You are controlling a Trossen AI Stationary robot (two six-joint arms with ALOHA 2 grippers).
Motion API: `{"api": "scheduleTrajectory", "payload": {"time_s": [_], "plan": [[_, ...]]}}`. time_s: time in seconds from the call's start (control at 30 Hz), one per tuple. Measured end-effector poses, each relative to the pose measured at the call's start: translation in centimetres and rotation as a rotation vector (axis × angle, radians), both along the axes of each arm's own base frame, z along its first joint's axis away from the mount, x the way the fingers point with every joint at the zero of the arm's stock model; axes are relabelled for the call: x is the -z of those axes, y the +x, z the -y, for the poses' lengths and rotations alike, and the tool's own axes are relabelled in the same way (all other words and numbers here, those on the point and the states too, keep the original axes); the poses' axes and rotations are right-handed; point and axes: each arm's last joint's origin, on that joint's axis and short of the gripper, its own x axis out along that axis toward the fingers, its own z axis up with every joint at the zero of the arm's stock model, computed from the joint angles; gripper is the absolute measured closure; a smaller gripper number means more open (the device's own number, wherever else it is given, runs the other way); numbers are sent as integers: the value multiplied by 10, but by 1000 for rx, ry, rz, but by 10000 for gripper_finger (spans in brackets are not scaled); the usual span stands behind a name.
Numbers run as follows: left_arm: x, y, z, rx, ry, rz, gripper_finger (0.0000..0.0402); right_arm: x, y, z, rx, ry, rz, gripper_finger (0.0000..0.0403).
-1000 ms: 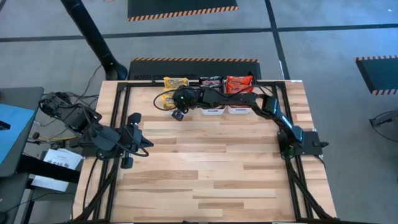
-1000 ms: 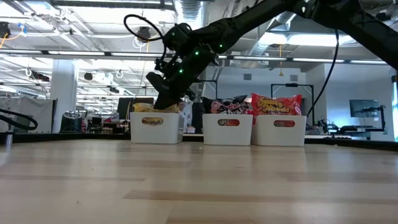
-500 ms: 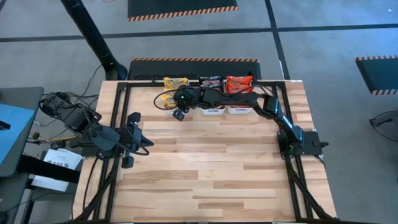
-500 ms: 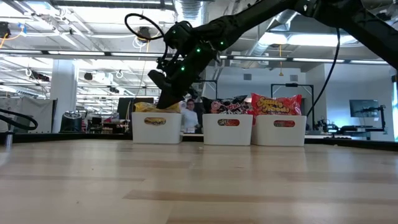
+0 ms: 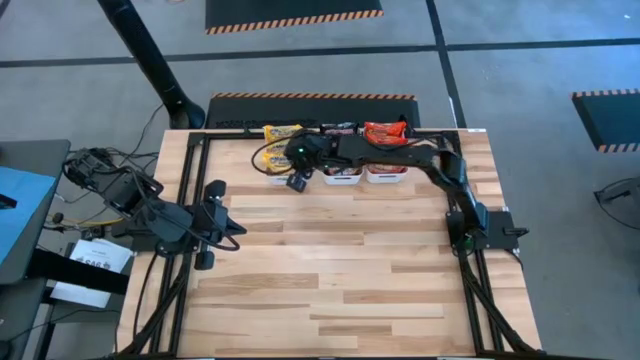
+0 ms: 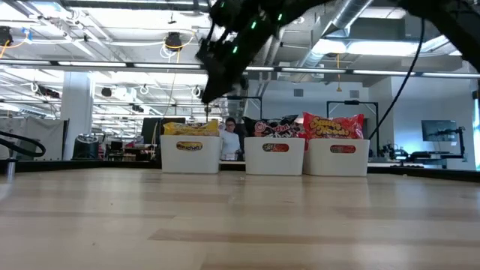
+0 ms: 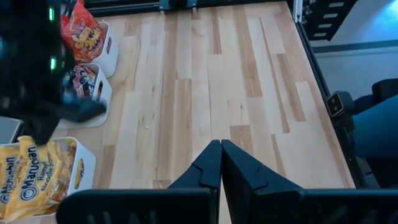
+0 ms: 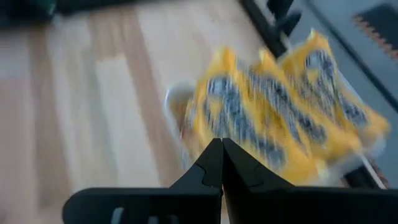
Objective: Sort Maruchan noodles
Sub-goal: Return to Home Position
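The right hand point(image 5: 297, 180) hangs in the air over the near edge of the left bin point(image 6: 190, 154), close to the gap between it and the middle bin point(image 6: 274, 156). Its two fingers are pressed together and hold nothing. The yellow packets point(image 6: 191, 129) lie below it, well clear of the fingertips, heaped in the left bin and spilling a little above its rim. From above, the farthest yellow packet lies with its long axis along the row of bins. Past the right hand's own fingers the yellow packets show only as a blur.

The dark packets point(image 6: 276, 127) sit in the middle bin and the red packets point(image 6: 332, 125) in the right bin point(image 6: 340, 157). The red ones stand on edge, their tops above the rim and their printed faces turned across the tabletop point(image 5: 330, 270).

The left hand point(image 7: 221, 152) waits at the left side of the tabletop, fingers together and empty, well apart from the bins.

A person point(image 6: 229, 139) shows in the room behind the bins.
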Motion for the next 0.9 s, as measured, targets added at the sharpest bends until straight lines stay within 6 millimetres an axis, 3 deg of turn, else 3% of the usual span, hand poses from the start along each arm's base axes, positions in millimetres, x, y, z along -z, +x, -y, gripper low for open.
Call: {"api": "scheduleTrajectory", "payload": {"time_s": [0.3,0.5,0.63,0.9], "plan": [[-3,-20,-13,-49,-38,18,401,-91,-51,-55,-145,-56,25,383],[27,-35,-23,-54,-77,73,401,-138,-88,-90,-239,-108,133,383],[56,-45,-28,-35,-156,131,402,-140,-113,-103,-263,-103,178,383],[112,-64,-39,1,-260,298,402,-98,-164,-108,-204,-36,343,383]]}}
